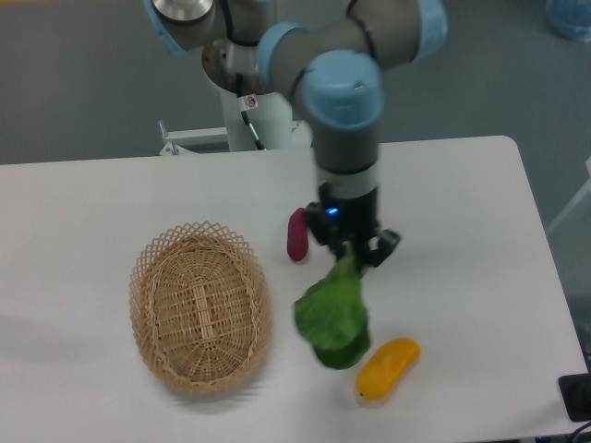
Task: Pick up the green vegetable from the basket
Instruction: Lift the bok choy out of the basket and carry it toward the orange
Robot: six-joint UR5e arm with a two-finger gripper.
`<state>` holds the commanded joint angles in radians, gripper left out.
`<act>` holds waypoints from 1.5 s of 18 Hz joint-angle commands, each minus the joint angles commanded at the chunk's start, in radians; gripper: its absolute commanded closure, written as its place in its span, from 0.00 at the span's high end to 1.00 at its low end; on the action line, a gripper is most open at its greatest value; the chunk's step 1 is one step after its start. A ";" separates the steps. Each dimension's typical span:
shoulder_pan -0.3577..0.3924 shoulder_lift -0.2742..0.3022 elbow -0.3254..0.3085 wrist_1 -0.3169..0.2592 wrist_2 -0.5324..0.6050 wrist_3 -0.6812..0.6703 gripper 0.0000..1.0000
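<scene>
The green vegetable [333,314] hangs in the air, leaves down, well right of the basket [200,305]. My gripper [352,250] is shut on its pale stem end, which is mostly hidden between the fingers. The oval wicker basket lies on the table at the left with nothing in it. The vegetable's lower leaves end just short of the yellow fruit [388,367] just to the right below.
A small purple sweet potato [296,234] lies just left of my gripper. The arm's wrist [346,138] rises above the gripper and hides the table behind it. A dark object [577,397] sits at the lower right edge.
</scene>
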<state>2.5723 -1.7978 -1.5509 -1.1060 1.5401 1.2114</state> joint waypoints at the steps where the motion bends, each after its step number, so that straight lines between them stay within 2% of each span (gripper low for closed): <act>1: 0.017 0.002 -0.005 0.000 0.000 0.026 0.22; 8: 0.071 0.003 -0.003 0.002 -0.005 0.089 0.22; 27: 0.062 0.000 -0.003 0.009 -0.012 0.088 0.22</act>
<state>2.6338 -1.7978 -1.5539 -1.0968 1.5278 1.2993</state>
